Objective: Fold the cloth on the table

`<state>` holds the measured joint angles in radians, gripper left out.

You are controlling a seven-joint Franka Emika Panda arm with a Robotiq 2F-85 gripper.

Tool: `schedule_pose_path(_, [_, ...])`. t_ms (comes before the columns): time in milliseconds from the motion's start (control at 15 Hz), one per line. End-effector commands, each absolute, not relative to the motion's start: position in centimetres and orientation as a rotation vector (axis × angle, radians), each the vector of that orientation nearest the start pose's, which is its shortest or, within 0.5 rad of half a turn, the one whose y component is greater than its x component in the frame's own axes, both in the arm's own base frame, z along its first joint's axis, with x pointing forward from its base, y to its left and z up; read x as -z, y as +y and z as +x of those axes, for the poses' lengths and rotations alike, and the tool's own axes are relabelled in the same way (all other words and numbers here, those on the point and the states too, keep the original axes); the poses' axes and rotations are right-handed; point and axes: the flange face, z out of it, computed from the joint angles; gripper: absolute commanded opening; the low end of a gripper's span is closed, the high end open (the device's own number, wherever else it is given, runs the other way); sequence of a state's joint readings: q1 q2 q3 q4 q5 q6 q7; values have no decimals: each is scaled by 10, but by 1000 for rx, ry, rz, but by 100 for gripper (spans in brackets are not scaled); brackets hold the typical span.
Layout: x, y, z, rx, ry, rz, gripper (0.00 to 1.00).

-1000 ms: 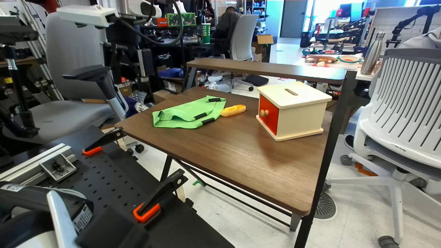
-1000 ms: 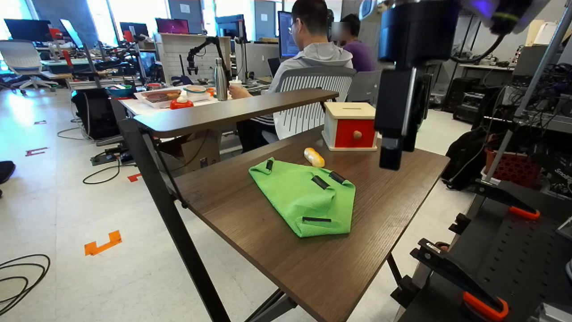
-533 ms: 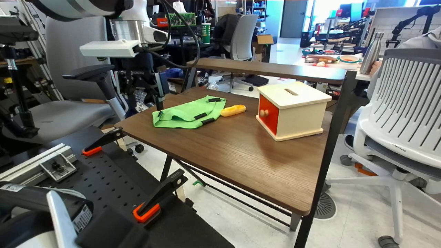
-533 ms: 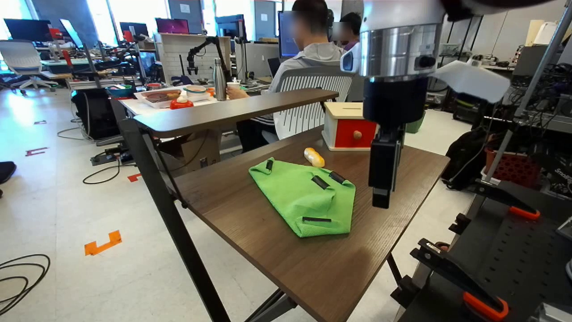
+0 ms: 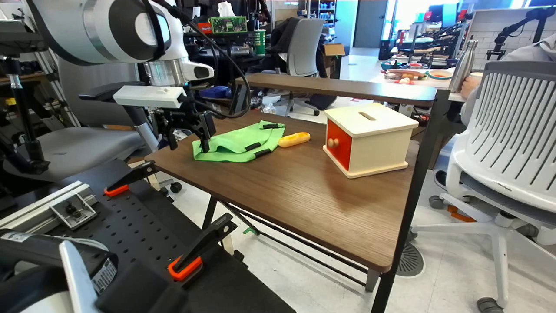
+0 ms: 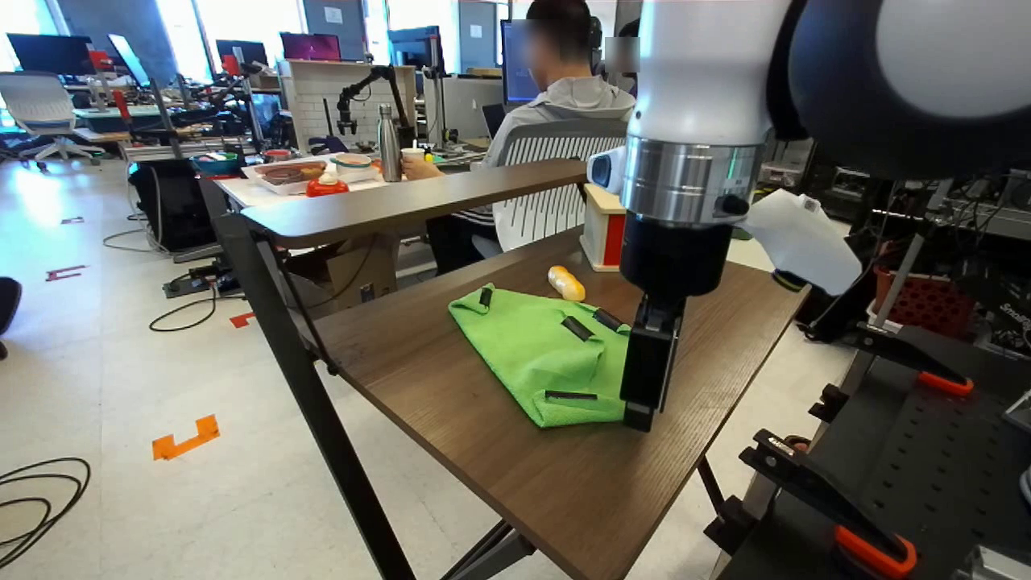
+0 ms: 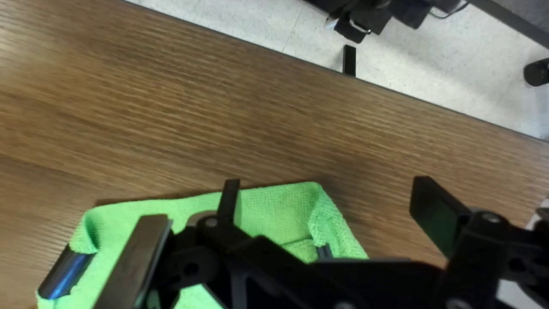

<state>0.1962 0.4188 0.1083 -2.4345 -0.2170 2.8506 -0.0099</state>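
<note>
Hanging low over the table (image 5: 304,204), my gripper (image 7: 330,195) has its two fingers (image 7: 437,214) spread wide apart. In the wrist view one finger shows at about seven o'clock, in front of the green cloth (image 6: 515,338), and the other at four o'clock, with the table behind it; a corner of the cloth shows between them. I cannot tell whether either finger touches the cloth. It lies wrinkled on the table, edges turned over in places, with black strips (image 6: 577,328) on it. In an exterior view my fingertips are at the cloth's nine-o'clock end, an orange object (image 5: 294,139) lies just beside the cloth at three o'clock, and a cream box (image 5: 373,141) with a red front stands farther out the same way. A raised shelf (image 5: 339,87) spans the table's twelve-o'clock side. In an exterior view my wrist (image 6: 685,181) partly hides the box; the gripper is at the cloth's four-o'clock corner, with the orange object just past the cloth at about twelve o'clock and the box farther off at one. A seated person (image 6: 564,95) is at twelve o'clock, beyond the shelf.
</note>
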Motion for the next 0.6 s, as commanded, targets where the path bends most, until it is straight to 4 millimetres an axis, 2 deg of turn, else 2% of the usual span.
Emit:
schedule_pose_path(0, [-121, 174, 451, 86, -873, -3029, 100])
schedule_pose_path(133, [-115, 182, 450, 113, -898, -3017, 100])
schedule_pose_path(200, [-113, 187, 451, 137, -910, -3013, 75])
schedule_pose_path(267, [-111, 191, 454, 160, -921, -3009, 74])
schedule_pose_path(333, [-110, 194, 456, 182, -932, -3005, 68])
schedule_pose_path(533, [-104, 198, 460, 218, -953, -3010, 42])
